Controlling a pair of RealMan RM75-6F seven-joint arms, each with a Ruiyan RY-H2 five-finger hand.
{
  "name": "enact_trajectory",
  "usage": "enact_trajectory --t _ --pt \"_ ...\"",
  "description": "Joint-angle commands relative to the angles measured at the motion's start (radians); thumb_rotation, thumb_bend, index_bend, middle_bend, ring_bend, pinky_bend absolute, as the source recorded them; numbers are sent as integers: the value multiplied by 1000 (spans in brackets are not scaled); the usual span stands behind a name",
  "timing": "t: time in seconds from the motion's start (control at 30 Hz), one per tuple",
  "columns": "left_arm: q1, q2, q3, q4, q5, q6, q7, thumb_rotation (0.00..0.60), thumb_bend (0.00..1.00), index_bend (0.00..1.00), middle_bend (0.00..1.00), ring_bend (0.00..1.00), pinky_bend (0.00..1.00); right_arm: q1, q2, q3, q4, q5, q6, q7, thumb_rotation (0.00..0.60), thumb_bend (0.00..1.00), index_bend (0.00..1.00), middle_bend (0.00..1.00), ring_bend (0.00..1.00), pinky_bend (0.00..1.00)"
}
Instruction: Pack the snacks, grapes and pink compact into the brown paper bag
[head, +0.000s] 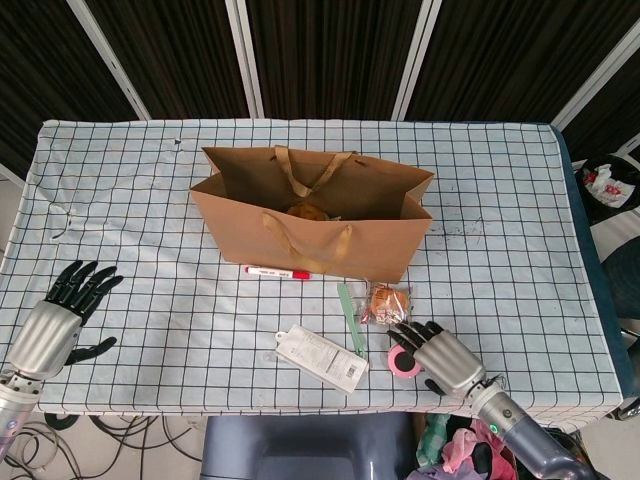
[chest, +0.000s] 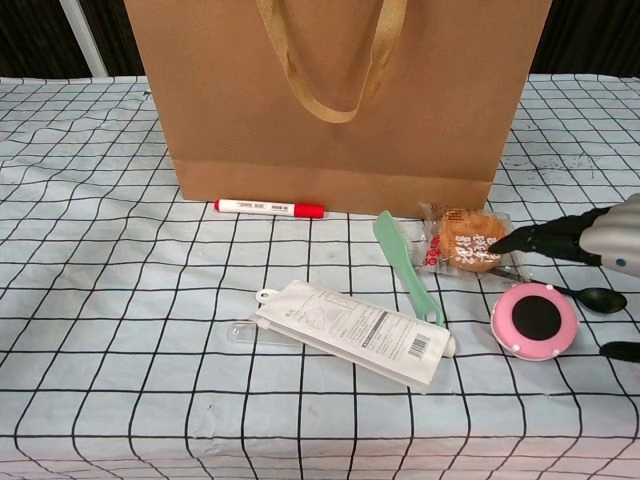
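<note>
checked table (head: 130, 170), brown bag (head: 330, 245), marker (head: 277, 271), snack pkt (head: 387, 304), pink compact (chest: 535, 321), white pkg (head: 322, 358)

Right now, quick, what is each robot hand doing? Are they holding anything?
Left hand: open, fingers spread, holding nothing, near the table's left edge.
Right hand: open, holding nothing, fingers reaching above the pink compact.
</note>
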Motion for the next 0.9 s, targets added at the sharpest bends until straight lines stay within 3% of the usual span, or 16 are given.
enact_trajectory --t 0.03,0.53,0.9 --pt "2 2 -3 -2 -3 -10 -2 600 101 120 89 0 0 0 -34 -12 12 25 0 -40 600 203 24 58 117 200" --pt "9 -18 -38 6 -22 -36 8 600 123 118 91 0 0 -4 -185 -20 136 35 57 -59 600 200 32 136 186 199" --pt "19 -25 -57 2 -37 -51 16 600 123 118 92 0 0 -4 -227 -30 172 9 101 -26 600 331 238 280 353 244"
